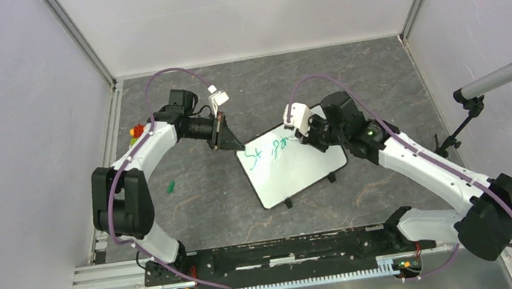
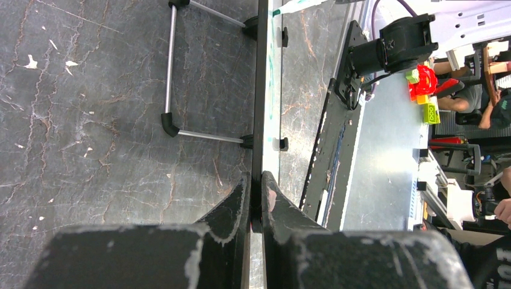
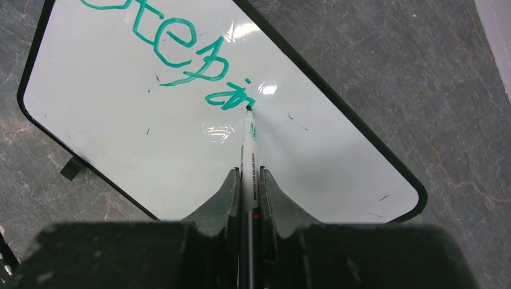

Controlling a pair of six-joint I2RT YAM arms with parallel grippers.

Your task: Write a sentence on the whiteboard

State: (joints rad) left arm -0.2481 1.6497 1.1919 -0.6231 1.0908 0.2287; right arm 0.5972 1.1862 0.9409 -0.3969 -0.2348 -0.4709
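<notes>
The whiteboard [image 1: 297, 175] lies tilted near the table's middle, resting on small black feet. In the left wrist view it is a thin dark strip [image 2: 260, 90] seen edge-on, with its wire stand [image 2: 172, 66] to the left. My left gripper [image 1: 233, 145] [image 2: 255, 180] is shut on the board's far left edge. My right gripper [image 1: 306, 134] [image 3: 248, 174] is shut on a white marker [image 3: 249, 153]. The marker's tip touches the board [image 3: 108, 114] at the end of the green sentence [image 3: 181, 54], which so reads as one short word.
A small green cap [image 1: 170, 187] lies on the dark table left of the board. A red and yellow object [image 1: 136, 131] sits by the left wall. A microphone on a stand [image 1: 507, 73] reaches in from the right. A black rail [image 1: 275, 251] runs along the near edge.
</notes>
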